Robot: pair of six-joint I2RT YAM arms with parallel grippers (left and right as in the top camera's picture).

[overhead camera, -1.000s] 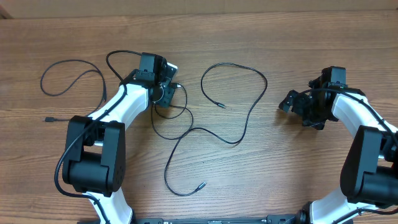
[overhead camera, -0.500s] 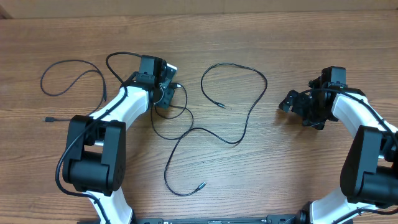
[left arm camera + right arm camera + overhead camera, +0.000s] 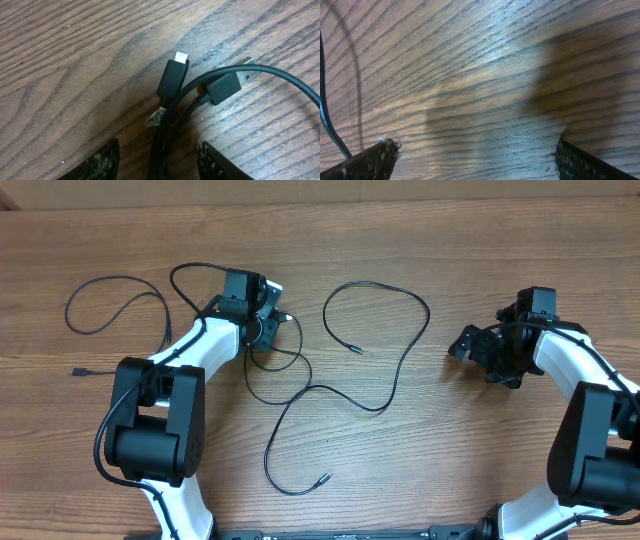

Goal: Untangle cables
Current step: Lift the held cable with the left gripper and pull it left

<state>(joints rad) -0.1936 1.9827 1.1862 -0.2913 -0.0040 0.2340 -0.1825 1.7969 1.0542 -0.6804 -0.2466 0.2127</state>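
The cables (image 3: 162, 150) knot together just left of centre, towards 10 o'clock on the wooden surface (image 3: 480, 240). There a micro-USB plug (image 3: 172, 79) and a USB-A plug (image 3: 226, 86) lie side by side against a curving strand. The left pincer (image 3: 268, 328) hangs over this knot, fingers apart, astride two strands but clamping neither, probably to pick a plug end to draw free. A long cable (image 3: 428, 310) loops from 1 o'clock down to 6; an outlying cable (image 3: 110, 278) lies apart at 10. The right pincer (image 3: 472, 150), at 3 o'clock, gapes wide over bare wood, likely parked clear of the work. The surface is brown and strongly grained; no room shows beyond it
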